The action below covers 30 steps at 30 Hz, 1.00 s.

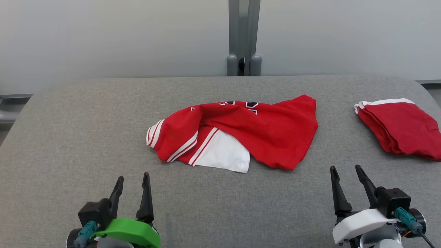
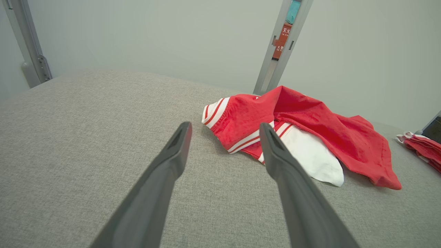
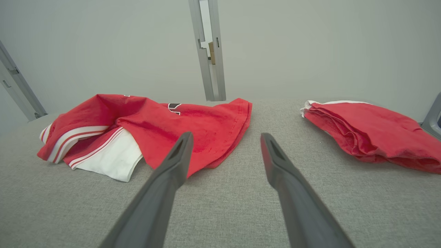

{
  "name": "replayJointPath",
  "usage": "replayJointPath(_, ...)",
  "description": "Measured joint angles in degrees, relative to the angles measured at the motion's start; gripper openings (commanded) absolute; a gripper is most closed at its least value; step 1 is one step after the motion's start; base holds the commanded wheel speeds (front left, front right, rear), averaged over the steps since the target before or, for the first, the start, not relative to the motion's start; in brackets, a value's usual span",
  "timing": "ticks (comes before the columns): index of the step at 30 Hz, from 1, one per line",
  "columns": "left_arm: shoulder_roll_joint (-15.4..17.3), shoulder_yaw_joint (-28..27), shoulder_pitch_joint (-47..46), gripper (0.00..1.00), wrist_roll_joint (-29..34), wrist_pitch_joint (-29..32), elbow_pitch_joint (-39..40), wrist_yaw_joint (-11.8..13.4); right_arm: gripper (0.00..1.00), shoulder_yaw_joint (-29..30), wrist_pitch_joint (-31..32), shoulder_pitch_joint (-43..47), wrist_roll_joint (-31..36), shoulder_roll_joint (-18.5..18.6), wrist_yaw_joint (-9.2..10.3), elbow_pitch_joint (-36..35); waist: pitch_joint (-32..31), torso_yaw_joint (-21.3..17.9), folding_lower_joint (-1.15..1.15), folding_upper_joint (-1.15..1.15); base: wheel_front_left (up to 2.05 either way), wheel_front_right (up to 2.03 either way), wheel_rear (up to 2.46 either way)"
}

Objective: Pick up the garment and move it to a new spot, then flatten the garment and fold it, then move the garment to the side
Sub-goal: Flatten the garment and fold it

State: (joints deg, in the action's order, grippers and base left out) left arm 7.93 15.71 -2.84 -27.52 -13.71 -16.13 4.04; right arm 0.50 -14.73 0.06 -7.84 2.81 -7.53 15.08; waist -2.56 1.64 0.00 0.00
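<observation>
Left gripper (image 1: 133, 175), right gripper (image 1: 345, 167) near front edge of grey fabric table (image 1: 69, 137): fingers spread wide, holding nothing. Crumpled red white-trimmed jersey (image 1: 262, 131) mid-table; dark print, perhaps lettering.

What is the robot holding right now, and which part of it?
Nothing. The left tool and right tool are both open and empty, short of the crumpled red garment on the table.

Robot lab, grey fabric table (image 1: 69, 144), alu partition posts (image 1: 244, 34)
</observation>
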Motion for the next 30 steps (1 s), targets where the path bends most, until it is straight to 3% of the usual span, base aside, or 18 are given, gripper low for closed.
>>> replayJointPath(13,0.18,5.46,-5.24,1.0,3.64,2.61,-1.77,-1.23,1.0,-0.79,0.08,-2.39,0.92,0.01,0.0,-1.3,3.41,-0.87,0.0,0.0,0.0,0.0,0.0)
replayJointPath(22,-0.18,8.27,-19.84,1.0,7.12,4.07,-13.88,-3.53,1.0,-2.58,0.36,-7.71,1.19,0.01,0.0,-2.43,10.28,-3.21,0.0,0.0,0.0,0.0,0.0)
replayJointPath(30,-0.22,8.05,-28.48,1.0,7.69,3.42,-26.18,-3.34,1.0,-2.68,0.14,-10.05,1.14,0.03,0.0,-2.24,15.87,-6.25,0.0,0.0,0.0,0.0,0.0)
